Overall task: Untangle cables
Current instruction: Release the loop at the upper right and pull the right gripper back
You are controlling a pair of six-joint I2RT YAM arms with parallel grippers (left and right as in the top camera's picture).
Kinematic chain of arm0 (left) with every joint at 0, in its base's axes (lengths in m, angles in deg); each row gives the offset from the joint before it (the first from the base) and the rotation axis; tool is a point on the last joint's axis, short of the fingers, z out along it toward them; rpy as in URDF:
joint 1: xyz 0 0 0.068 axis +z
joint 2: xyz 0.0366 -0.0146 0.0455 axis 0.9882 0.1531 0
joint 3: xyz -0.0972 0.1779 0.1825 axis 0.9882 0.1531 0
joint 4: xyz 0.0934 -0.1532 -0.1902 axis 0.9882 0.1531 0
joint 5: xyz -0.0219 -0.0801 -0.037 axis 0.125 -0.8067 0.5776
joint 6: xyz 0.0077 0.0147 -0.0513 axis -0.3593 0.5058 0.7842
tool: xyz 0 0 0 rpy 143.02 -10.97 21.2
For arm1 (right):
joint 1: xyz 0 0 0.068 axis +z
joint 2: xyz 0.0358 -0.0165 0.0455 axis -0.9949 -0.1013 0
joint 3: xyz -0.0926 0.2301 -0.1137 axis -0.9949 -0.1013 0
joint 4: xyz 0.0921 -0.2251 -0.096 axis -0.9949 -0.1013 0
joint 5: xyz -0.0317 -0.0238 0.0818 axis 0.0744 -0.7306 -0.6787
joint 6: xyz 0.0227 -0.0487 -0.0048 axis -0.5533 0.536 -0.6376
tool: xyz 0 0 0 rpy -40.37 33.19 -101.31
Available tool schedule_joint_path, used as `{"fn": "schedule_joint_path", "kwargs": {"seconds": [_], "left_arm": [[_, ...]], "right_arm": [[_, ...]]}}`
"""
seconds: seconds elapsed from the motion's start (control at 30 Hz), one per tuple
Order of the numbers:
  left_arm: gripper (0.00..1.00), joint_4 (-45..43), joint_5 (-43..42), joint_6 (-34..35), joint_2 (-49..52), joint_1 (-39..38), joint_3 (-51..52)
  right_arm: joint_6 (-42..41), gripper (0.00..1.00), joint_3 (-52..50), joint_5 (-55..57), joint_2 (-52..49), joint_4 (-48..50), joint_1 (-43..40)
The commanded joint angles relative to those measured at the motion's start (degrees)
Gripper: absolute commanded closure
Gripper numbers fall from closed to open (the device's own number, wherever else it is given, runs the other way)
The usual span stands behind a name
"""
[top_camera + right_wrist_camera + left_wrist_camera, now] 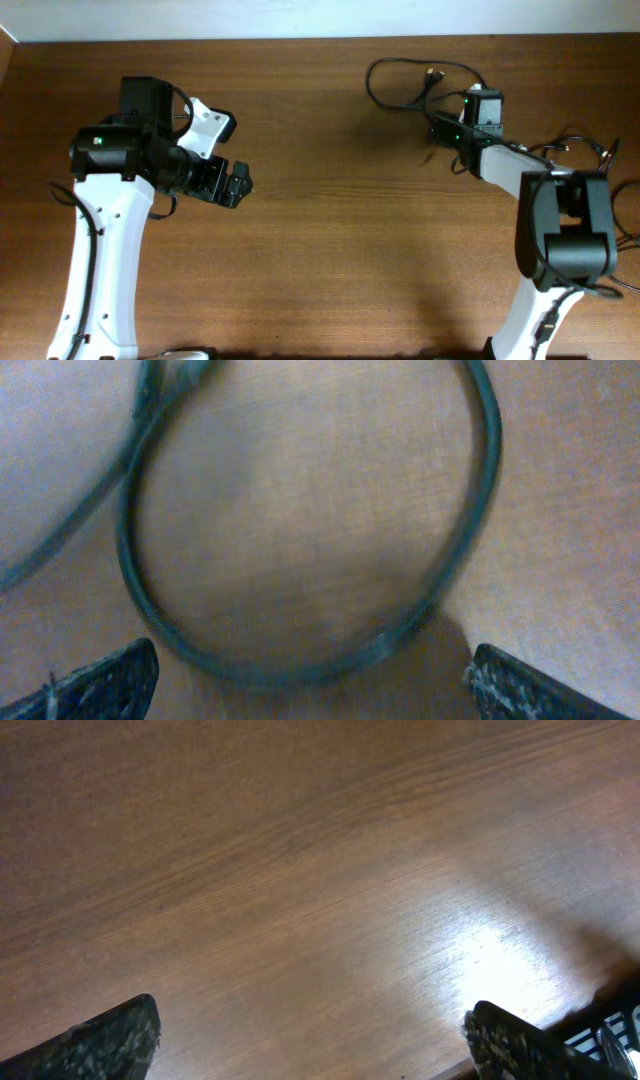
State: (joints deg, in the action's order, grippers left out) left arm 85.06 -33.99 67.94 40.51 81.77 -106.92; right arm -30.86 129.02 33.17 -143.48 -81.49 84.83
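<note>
Now, left gripper (235, 183): fingers spread wide over bare wood, well apart from the work.
table (330, 250): brown woodgrain, soft sheen.
cables (488, 470): far right; thin black rubbery cord in a round loop.
right gripper (310, 685): the nearer one, fingers spread, the loop's near arc lying crosswise between them.

No writing, label, brand or number can be read on the left arm (100, 230), the right arm (560, 225) or the table (320, 250) (the right wrist view is blurred).
</note>
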Motion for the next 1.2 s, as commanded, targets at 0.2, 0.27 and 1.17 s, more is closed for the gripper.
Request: {"fn": "schedule_joint_path", "kwargs": {"seconds": [0.2, 0.27, 1.17], "left_arm": [[0.01, 0.0, -0.8, -0.9, 0.3, 0.3, 0.1], [0.01, 0.0, -0.8, -0.9, 0.3, 0.3, 0.1], [0.01, 0.0, -0.8, -0.9, 0.3, 0.3, 0.1]], "right_arm": [[1.1, 0.00, -0.4, -0.8, 29.3, -22.9, -0.3], [1.1, 0.00, -0.4, -0.9, 36.4, -32.5, -0.3], [0.8, 0.01, -0.4, -1.5, 47.0, -60.7, -0.3]]}}
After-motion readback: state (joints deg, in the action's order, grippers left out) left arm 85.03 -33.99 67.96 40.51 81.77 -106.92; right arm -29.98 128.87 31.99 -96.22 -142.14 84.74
